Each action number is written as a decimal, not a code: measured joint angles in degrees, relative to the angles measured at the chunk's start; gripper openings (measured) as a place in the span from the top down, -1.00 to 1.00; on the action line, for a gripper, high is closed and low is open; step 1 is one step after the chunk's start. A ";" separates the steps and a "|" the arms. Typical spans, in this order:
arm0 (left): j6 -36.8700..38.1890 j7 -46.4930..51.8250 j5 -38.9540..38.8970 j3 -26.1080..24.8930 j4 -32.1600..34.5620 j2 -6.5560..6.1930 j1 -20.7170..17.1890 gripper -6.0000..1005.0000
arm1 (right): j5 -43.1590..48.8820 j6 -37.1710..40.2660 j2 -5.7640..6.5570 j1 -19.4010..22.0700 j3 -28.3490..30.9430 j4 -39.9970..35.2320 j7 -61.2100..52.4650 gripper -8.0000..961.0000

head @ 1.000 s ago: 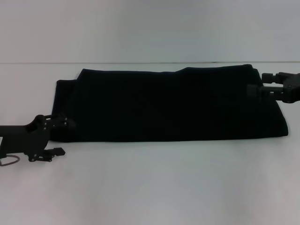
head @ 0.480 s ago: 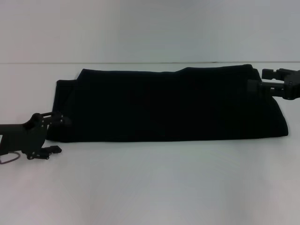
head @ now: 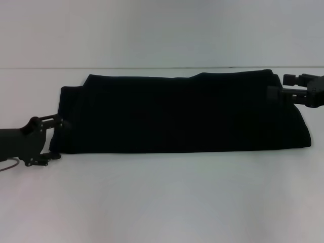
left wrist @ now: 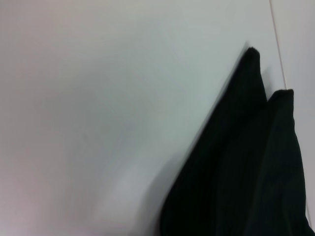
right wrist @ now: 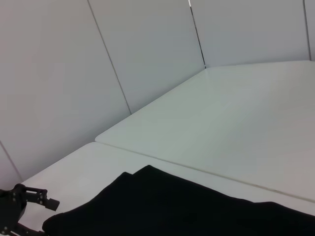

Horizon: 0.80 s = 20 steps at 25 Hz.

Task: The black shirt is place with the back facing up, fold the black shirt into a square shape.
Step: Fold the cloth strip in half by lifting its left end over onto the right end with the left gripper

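Observation:
The black shirt [head: 182,114] lies folded into a long band across the white table [head: 162,197], with no lettering showing. My left gripper [head: 55,139] is open at the shirt's near left corner, and its fingers [head: 56,121] stand apart at the cloth edge. My right gripper [head: 277,86] is open at the shirt's far right corner, beside the edge. The left wrist view shows the shirt's corner [left wrist: 241,167] on the table. The right wrist view shows the shirt [right wrist: 172,209] and, far off, the left gripper [right wrist: 29,196].
A seam line [head: 162,68] runs across the table behind the shirt. Grey wall panels [right wrist: 147,49] stand beyond the table. Bare table lies in front of the shirt.
My left gripper has drawn back to the left along the shirt's near left corner. My right gripper has shifted slightly up. The shirt has not moved.

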State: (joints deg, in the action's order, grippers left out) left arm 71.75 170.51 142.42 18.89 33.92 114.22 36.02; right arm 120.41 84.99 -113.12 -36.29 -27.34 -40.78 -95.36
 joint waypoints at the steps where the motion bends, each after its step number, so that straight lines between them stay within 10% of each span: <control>1: -0.18 -0.02 0.07 0.00 0.00 -0.03 0.00 -0.77 | -0.17 -0.01 0.01 0.00 0.01 0.00 0.00 -0.86; 20: -1.52 -0.71 0.12 0.08 -1.40 -0.05 0.01 -0.77 | -0.50 -0.17 0.27 0.00 0.81 0.00 0.00 -0.85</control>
State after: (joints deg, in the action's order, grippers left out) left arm 70.23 169.80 142.54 18.97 32.51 114.17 36.03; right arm 119.91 84.82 -112.84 -36.29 -26.53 -40.78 -95.36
